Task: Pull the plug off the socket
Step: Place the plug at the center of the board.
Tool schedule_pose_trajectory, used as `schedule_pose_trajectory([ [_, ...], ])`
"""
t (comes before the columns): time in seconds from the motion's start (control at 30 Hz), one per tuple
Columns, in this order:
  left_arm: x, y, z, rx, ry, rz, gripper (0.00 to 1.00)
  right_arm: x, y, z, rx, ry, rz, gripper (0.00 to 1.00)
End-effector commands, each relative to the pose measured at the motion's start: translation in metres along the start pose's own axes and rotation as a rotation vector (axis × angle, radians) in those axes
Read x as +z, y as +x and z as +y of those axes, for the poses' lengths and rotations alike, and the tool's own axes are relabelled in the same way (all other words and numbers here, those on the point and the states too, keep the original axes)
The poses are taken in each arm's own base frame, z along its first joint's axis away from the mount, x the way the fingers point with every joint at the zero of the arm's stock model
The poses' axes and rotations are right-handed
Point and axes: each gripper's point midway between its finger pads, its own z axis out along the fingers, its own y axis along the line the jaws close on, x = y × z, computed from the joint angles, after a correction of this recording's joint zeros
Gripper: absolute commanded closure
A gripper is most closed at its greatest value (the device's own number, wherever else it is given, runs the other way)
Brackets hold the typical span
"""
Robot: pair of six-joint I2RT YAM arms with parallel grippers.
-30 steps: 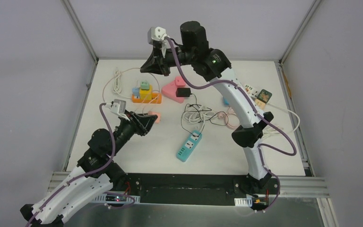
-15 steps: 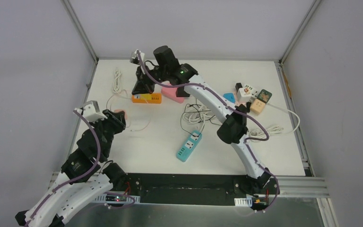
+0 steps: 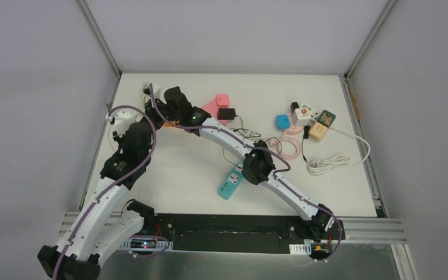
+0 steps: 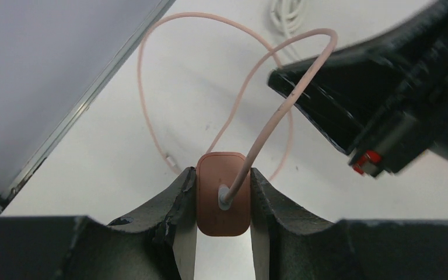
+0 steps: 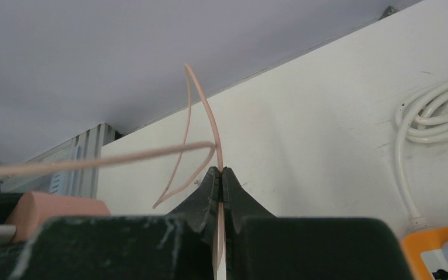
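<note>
Clamping from both sides, the left gripper (image 4: 221,175) holds a salmon-pink, rounded rectangular plastic adapter block (image 4: 210,210) over the far-left part of the white table (image 4: 111,151). A thin pink cable (image 4: 280,111) is still plugged into the middle of the block's face through a pale connector (image 4: 224,196). From there it rises and loops toward the far side. The right gripper (image 5: 220,172) sits just right of and beyond the block, its jaws pinched tight on the same cable, which stands up out of its fingertips. Beyond the right gripper a coiled white cord (image 5: 437,114) lies on the table. Nearer than the cord is the corner of an orange plastic power strip (image 5: 431,251).
</note>
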Motion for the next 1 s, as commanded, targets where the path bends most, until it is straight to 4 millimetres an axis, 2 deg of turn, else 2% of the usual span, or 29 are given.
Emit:
schedule_pose_trajectory([
  [0.0, 0.033, 0.017, -0.004, -0.168, 0.023, 0.109, 1.00, 0.007, -0.025, -0.017, 0.026, 0.054, -0.142, 0.99],
  [0.13, 0.057, 0.053, 0.020, -0.342, -0.097, 0.161, 1.00, 0.019, 0.018, -0.033, 0.092, 0.063, -0.076, 0.97],
  [0.23, 0.070, 0.077, 0.030, -0.457, -0.149, 0.181, 1.00, 0.027, 0.038, -0.040, 0.095, 0.073, -0.062, 0.97],
  [0.4, 0.089, 0.118, 0.057, -0.565, -0.332, 0.265, 1.00, 0.040, 0.065, -0.036, 0.071, 0.072, -0.032, 0.94],
  [0.5, 0.091, 0.136, 0.067, -0.580, -0.404, 0.301, 1.00, 0.045, 0.079, -0.037, 0.083, 0.088, -0.017, 0.86],
  [0.6, 0.091, 0.144, 0.070, -0.605, -0.433, 0.309, 1.00, 0.050, 0.089, -0.027, 0.077, 0.072, 0.003, 0.72],
  [0.67, 0.091, 0.147, 0.072, -0.611, -0.443, 0.315, 0.98, 0.050, 0.088, -0.021, 0.057, 0.059, 0.014, 0.53],
  [0.73, 0.090, 0.149, 0.074, -0.618, -0.455, 0.319, 0.89, 0.043, 0.069, -0.016, 0.012, 0.056, 0.006, 0.39],
  [0.83, 0.087, 0.149, 0.078, -0.633, -0.483, 0.323, 0.67, 0.024, 0.036, -0.005, -0.064, 0.019, 0.012, 0.30],
  [0.93, 0.082, 0.143, 0.082, -0.645, -0.519, 0.332, 0.52, -0.003, 0.006, -0.002, -0.056, 0.038, 0.027, 0.30],
  [0.97, 0.080, 0.141, 0.083, -0.647, -0.530, 0.335, 0.46, -0.014, 0.003, 0.017, -0.132, -0.083, 0.062, 0.17],
])
